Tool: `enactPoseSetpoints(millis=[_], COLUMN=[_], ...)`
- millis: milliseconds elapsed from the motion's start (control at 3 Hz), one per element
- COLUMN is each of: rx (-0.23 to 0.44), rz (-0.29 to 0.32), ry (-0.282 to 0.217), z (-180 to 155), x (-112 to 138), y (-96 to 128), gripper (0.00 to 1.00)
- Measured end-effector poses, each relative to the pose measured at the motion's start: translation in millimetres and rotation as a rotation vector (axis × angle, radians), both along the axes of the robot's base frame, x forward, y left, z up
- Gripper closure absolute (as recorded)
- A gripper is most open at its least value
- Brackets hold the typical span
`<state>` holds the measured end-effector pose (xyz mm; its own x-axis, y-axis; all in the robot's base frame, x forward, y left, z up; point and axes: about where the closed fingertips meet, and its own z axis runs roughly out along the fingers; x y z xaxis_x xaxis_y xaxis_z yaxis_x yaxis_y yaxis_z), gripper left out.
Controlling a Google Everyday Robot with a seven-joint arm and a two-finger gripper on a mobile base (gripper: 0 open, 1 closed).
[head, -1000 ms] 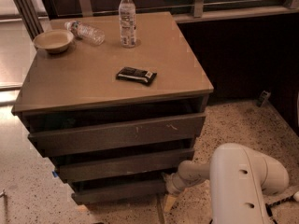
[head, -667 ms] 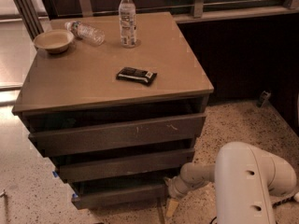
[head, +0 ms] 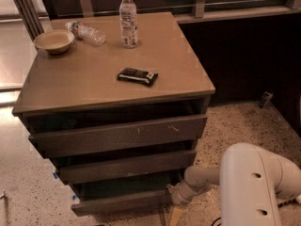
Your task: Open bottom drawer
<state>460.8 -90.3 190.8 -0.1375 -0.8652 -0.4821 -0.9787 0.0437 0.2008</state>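
Evidently the pulling step is under way: the bottom drawer (head: 123, 202), lowest in the desk (head: 94, 86), stands partly out, the hand (head: 178, 197) sits at its right end, its grip impossible to tell, and the next move calls for a straight outward pull.

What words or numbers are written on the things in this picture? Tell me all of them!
No text here can be read.
Upright bottle: its label has print, too small to read.
Dark packet: pale marks on the wrapper, too small to read.
Lying bottle: no readable label.
Bowl: plain.
Bottom drawer: plain front, no words.
Gripper, at that drawer's right end: no writing shows.
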Motion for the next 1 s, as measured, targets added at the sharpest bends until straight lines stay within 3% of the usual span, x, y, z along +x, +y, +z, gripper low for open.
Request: enactPoseSetpoints(millis=[333, 667, 1000], rx=[-0.001, -0.009, -0.009], rz=[0.005, 0.009, 0.01], ry=[0.115, 0.163, 0.164], z=[5, 15, 15], x=[-29, -44, -44], y=[-9, -15, -15], gripper=[0.0, 0.0, 0.0])
